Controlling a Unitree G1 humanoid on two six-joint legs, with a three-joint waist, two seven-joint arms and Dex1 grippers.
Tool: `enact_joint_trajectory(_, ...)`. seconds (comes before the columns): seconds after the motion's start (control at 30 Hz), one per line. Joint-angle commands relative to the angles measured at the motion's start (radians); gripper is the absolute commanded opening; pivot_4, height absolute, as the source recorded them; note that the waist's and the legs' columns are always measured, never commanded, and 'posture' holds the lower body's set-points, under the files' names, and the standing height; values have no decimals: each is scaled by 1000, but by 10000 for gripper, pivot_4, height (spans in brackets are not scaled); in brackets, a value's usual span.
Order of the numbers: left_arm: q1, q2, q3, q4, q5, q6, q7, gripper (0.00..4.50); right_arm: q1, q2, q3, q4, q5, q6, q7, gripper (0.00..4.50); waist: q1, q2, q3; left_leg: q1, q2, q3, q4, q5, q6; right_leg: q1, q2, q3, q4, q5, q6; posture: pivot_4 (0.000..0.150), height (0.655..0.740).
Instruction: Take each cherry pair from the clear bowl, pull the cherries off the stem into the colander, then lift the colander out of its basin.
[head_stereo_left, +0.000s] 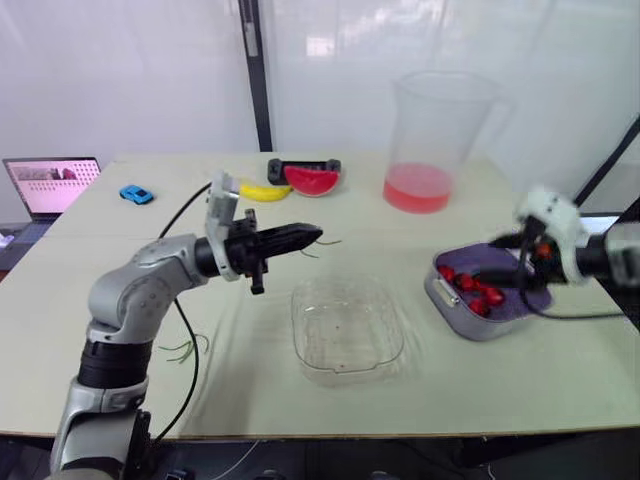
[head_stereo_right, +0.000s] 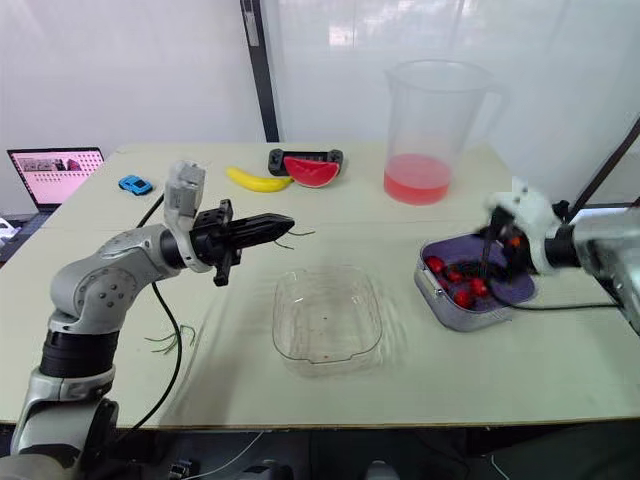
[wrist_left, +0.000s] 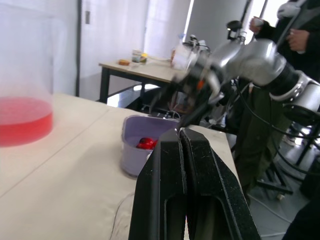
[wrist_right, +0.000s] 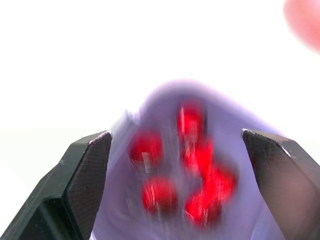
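Cherries (head_stereo_left: 467, 283): we count about five, in one colander (head_stereo_left: 492, 258).
Right gripper (wrist_right: 176, 136): spread wide, empty, just above them.
Left gripper (head_stereo_left: 305, 236): pressed together, pinching one thin stem (head_stereo_left: 330, 240).

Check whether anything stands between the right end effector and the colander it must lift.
Nothing visible does. The right end effector hangs open over the purple colander, with only the cherries inside below it. The left end effector, shut on a stem, is far off, past the clear bowl.
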Motion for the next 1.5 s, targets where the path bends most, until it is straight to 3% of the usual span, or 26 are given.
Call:
enact_joint_trajectory(0.03, 23, 43, 63, -42, -25, 6, 14, 0, -67, 46, -135, -78, 228, 116, 55, 44417, 4, -1, 0, 0, 0, 0, 0, 0, 0, 0, 0, 0, 0, 0, 0, 1500, 7400)
enact_joint_trajectory(0.2, 140, 121, 122, -51, -25, 11, 6, 0, -146, 144, -194, -150, 451, 209, 32, 44417, 6, -1, 0, 0, 0, -1, 1, 0, 0, 2, -1, -1, -1, 0, 0, 1500, 7400)
enact_joint_trajectory(0.3, 272, 184, 174, -64, -20, 31, 9, 0, -170, 179, -173, -177, 509, 227, 6, 44417, 4, -1, 0, 0, 1, -1, 1, 0, 1, 2, -1, -1, -2, 0, 0, 1500, 7400)
enact_joint_trajectory(0.43, 494, 265, 209, -45, 67, 20, 34, 0, -167, 204, -131, -211, 530, 227, -20, 44417, 1, 0, 0, 0, 1, 0, -1, 0, 1, 0, -1, 0, -2, 0, 0, 1500, 7400)
enact_joint_trajectory(0.73, 670, 278, 247, 141, 163, -16, 75, 0, -173, 224, -58, -195, 513, 192, -29, 44417, 6, 0, 0, 0, 1, 0, -1, -1, 1, 1, -2, 0, -2, 0, 0, 1500, 7400)
enact_joint_trajectory(0.83, 662, 270, 261, 163, 163, -25, 78, 9376, -173, 223, -48, -194, 512, 186, -29, 45000, 5, 0, 0, 0, 2, 0, -1, -1, 1, 0, -2, 0, -2, 0, 0, 1500, 7400)
enact_joint_trajectory(1.07, 649, 280, 320, 146, 112, 5, 61, 44578, -161, 212, -40, -203, 513, 179, -22, 45000, 6, -1, 0, 0, 2, 0, -1, -1, 1, 0, -3, 0, -2, 0, 0, 1500, 7400)
enact_joint_trajectory(1.33, 566, 349, 409, 94, 18, 66, 34, 44578, -144, 207, -30, -202, 504, 164, -9, 45000, 5, -1, 0, 0, 2, 0, -1, -1, 1, 0, -3, 0, -2, 0, 0, 1500, 7400)
enact_joint_trajectory(1.5, 451, 419, 383, 27, -14, 23, -67, 44578, -126, 179, -33, -196, 480, 164, -16, 45000, 8, -1, 0, 0, 1, 1, -1, -1, 1, 0, -3, 0, -2, 0, 0, 1500, 7400)
